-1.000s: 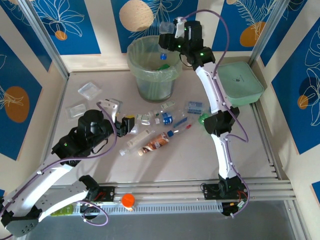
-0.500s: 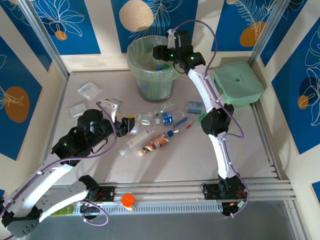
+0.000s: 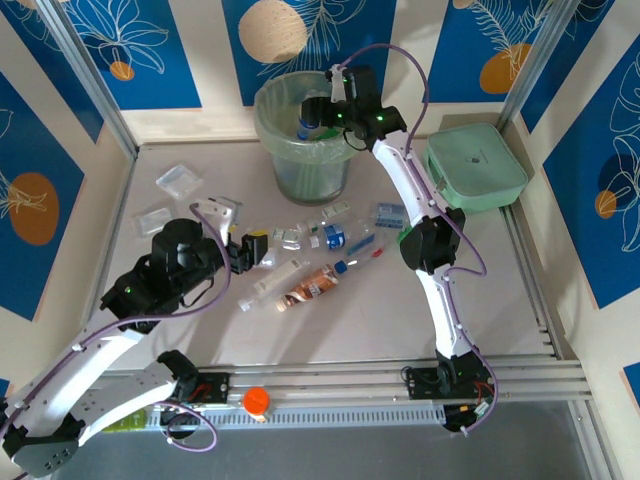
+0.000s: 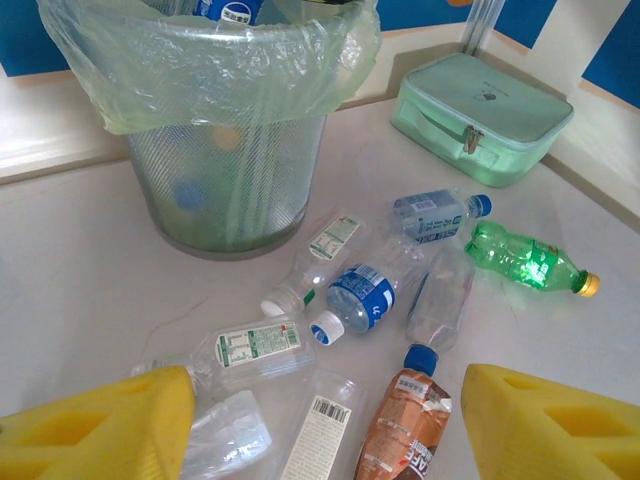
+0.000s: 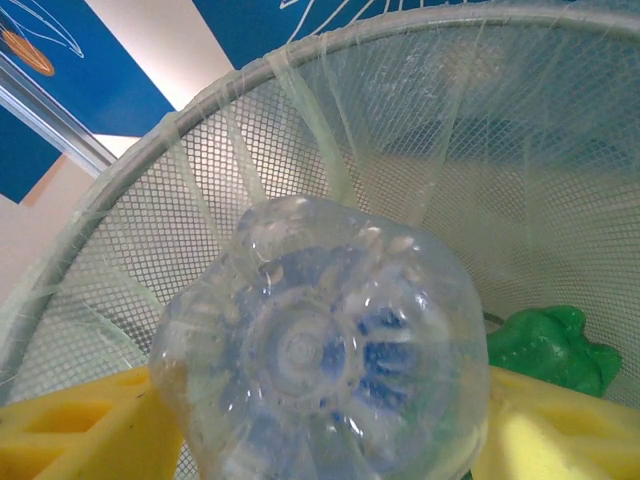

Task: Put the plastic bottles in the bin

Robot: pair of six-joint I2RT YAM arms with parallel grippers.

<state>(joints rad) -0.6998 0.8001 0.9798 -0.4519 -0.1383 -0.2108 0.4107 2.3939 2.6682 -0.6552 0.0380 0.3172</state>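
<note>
The bin (image 3: 268, 128), pale green mesh with a clear liner, stands at the back of the table. My right gripper (image 3: 322, 112) hangs over its mouth, open, with a clear blue-labelled bottle (image 5: 320, 350) loose between the spread yellow fingers (image 5: 80, 430). A green bottle (image 5: 550, 345) lies inside the bin (image 5: 300, 130). My left gripper (image 4: 325, 420) is open and empty, high over the plastic bottles: a blue-labelled one (image 4: 365, 295), a brown one (image 4: 405, 435), a green one (image 4: 525, 262) and a clear white-labelled one (image 4: 250, 345).
A mint green square box (image 3: 478, 165) sits at the back right, close to the right arm. Two flat clear trays (image 3: 178, 180) lie at the left. An orange-capped item (image 3: 257, 401) rests on the front rail. Blue patterned walls close off the table.
The right gripper moved down over the bin's mouth and its fingers spread around the bottle. The left arm has barely moved.
</note>
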